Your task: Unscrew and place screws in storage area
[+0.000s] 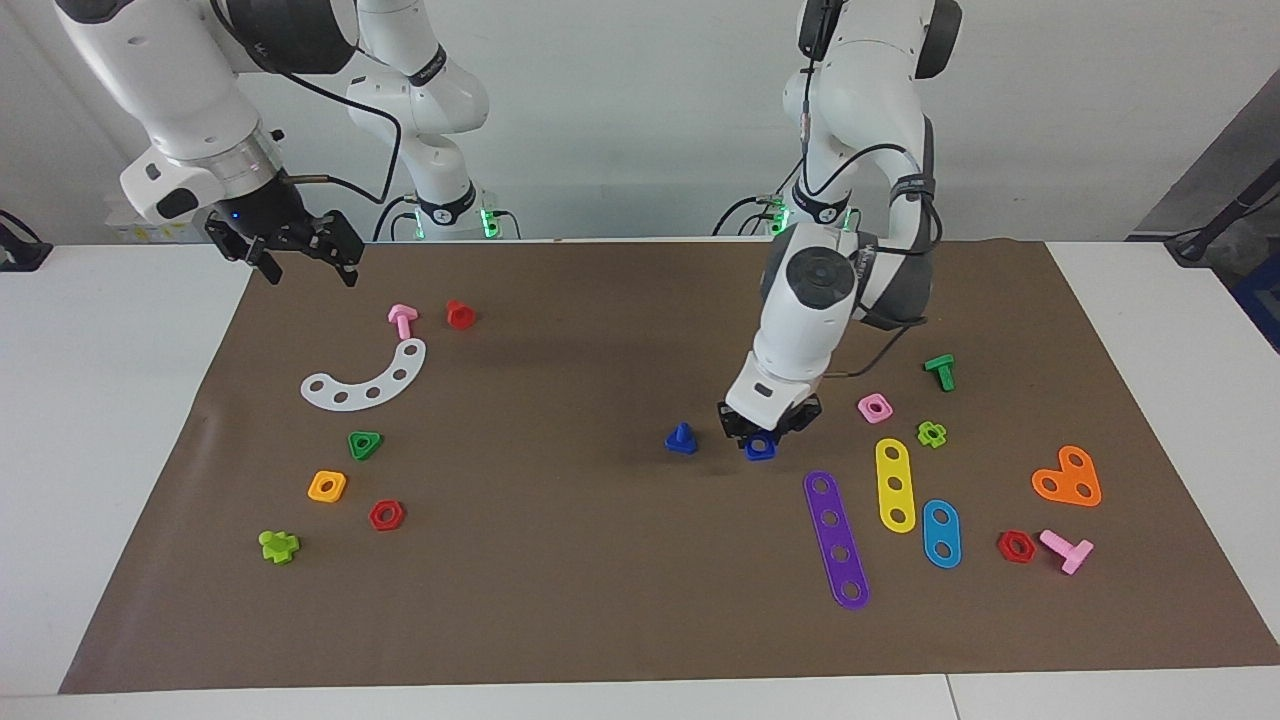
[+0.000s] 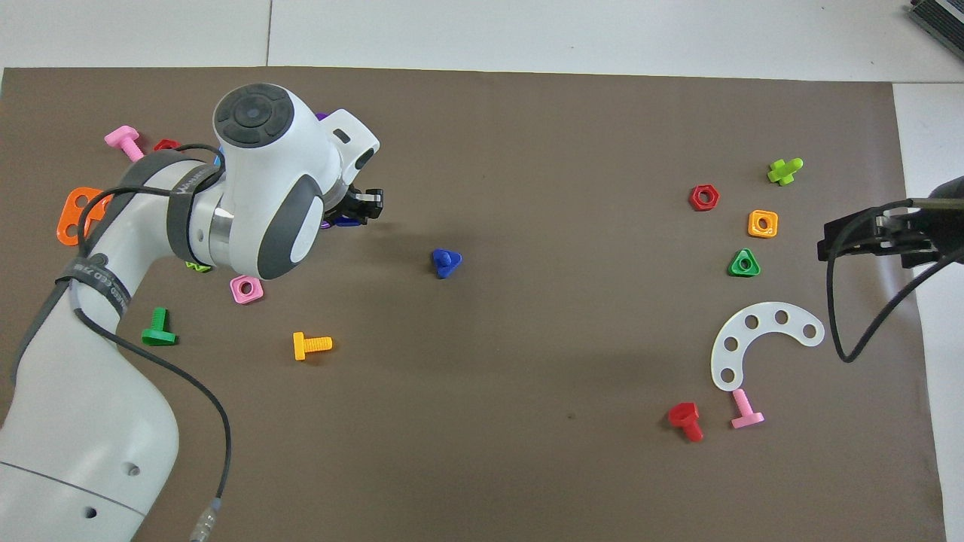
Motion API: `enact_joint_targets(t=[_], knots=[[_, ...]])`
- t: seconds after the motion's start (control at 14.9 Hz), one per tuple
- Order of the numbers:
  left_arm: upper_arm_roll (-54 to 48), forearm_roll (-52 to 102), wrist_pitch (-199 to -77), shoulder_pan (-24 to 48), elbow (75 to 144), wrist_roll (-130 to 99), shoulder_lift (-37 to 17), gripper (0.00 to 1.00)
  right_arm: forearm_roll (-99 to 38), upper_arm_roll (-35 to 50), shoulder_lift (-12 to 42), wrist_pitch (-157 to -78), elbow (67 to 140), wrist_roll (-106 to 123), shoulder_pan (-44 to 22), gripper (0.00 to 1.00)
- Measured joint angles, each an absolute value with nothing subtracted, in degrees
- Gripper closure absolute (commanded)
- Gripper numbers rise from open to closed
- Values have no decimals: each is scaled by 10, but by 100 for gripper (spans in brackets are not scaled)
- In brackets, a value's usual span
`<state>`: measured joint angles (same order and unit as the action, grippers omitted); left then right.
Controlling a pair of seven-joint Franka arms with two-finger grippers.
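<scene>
The left gripper (image 1: 762, 436) hangs low over the brown mat (image 1: 600, 600), its fingers (image 2: 369, 205) clamped on a blue nut (image 1: 760, 447) at their tips. The dark-blue bolt (image 1: 681, 438) stands upright on the mat, just beside those fingers toward the right arm's end of the desk (image 1: 100, 450), not touching them. A purple strip (image 1: 836, 540) lies near them on the mat. The right gripper (image 1: 298, 250) waits above the mat's corner, fingers spread apart and holding nothing.
</scene>
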<state>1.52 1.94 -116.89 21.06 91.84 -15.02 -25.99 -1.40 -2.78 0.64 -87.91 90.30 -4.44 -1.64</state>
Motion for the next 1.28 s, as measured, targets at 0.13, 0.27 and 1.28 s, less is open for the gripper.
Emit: enact_joint_targets(t=[0.13,0.27,1.28], knots=[[15,20,-1169,189,944,-96,-255,64,-14,-28,6,-879,903,-44,-16,0],[15,21,-1172,175,978,-52,-245,64,-14,-28,6,-879,903,-44,-16,0],[19,21,-1116,91,1034,37,-119,2,-23,-24,63,-1059,934,-218,-179,0]])
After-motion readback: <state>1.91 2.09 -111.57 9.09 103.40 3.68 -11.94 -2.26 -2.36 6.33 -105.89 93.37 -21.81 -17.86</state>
